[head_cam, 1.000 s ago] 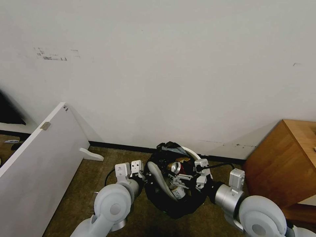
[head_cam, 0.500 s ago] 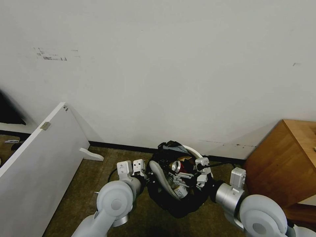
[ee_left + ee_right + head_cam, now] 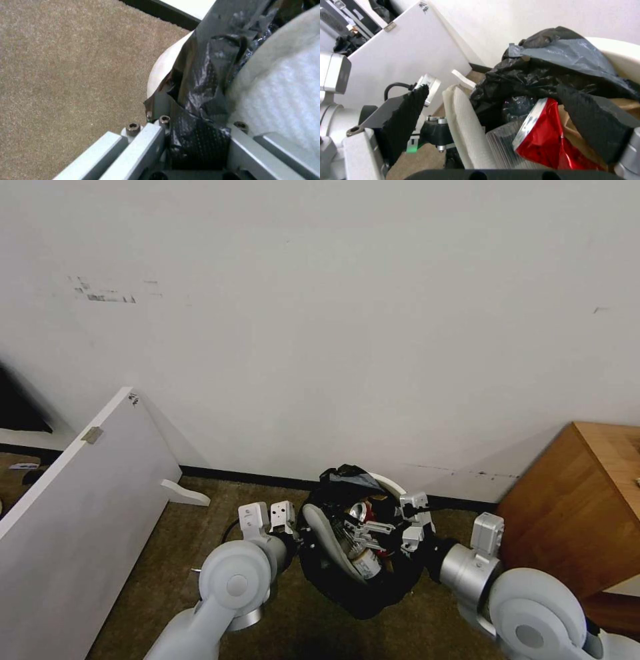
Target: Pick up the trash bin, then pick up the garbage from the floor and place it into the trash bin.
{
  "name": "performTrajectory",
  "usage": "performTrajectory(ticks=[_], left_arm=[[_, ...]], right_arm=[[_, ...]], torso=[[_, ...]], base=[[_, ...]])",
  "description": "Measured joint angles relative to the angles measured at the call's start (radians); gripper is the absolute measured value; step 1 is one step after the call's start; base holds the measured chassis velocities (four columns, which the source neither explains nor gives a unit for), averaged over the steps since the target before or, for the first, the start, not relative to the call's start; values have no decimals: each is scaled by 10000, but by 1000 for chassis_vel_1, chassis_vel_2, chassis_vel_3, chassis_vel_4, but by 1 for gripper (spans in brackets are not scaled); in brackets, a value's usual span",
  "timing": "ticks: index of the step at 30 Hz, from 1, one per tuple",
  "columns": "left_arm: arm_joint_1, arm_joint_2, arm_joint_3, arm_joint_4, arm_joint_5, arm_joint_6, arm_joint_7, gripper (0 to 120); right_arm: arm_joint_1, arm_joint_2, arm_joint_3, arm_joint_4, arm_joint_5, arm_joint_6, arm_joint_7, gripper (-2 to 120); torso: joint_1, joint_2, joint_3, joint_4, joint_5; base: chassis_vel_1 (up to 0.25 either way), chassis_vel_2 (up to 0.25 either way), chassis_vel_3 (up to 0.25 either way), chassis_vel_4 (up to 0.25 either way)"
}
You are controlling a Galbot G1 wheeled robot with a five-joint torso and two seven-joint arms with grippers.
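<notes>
Right claw shifted, open over red can

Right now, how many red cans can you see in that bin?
1. A red can lies on top of the rubbish in the trash bin, between the white slipper and brown paper. More could be buried underneath.

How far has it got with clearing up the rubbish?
Well along, it seems. The trash bin is on the carpet, its bagged rim clamped in the left gripper. Already inside: a white slipper, a brown paper bag and a red can. The right gripper is open over that can. The visible carpet shows no litter; elsewhere I can't tell.
</notes>
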Motion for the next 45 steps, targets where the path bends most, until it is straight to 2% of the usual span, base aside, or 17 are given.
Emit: performTrajectory(ticks=[20, 25, 37, 43, 45], left_arm=[[52, 2, 30, 139, -70, -32, -14, 0], [34, -19, 32, 104, -286, -35, -234, 0], [162, -112, -64, 58, -260, -40, -294, 0], [294, -78, -182, 18, -199, -40, -294, 0], [386, -15, -291, -16, -169, -39, -280, 0]], right_arm=[[16, -92, 354, 222, 198, 103, -111, 98], [-58, -189, 565, 404, 270, 158, -181, 98], [-161, -252, 958, 672, 285, 433, -579, 100], [-242, -271, 1130, 755, 97, 637, -676, 100], [-293, -247, 1202, 755, -348, 778, -756, 100]], torso=[[0, 0, 0, 0, 0], [0, 0, 0, -1, 0], [0, 0, 0, 0, 0], [0, 0, 0, 0, -1], [0, 0, 0, 0, 0]], base=[[0, 0, 0, 0], [0, 0, 0, 0], [0, 0, 0, 0], [0, 0, 0, 0], [0, 0, 0, 0]])
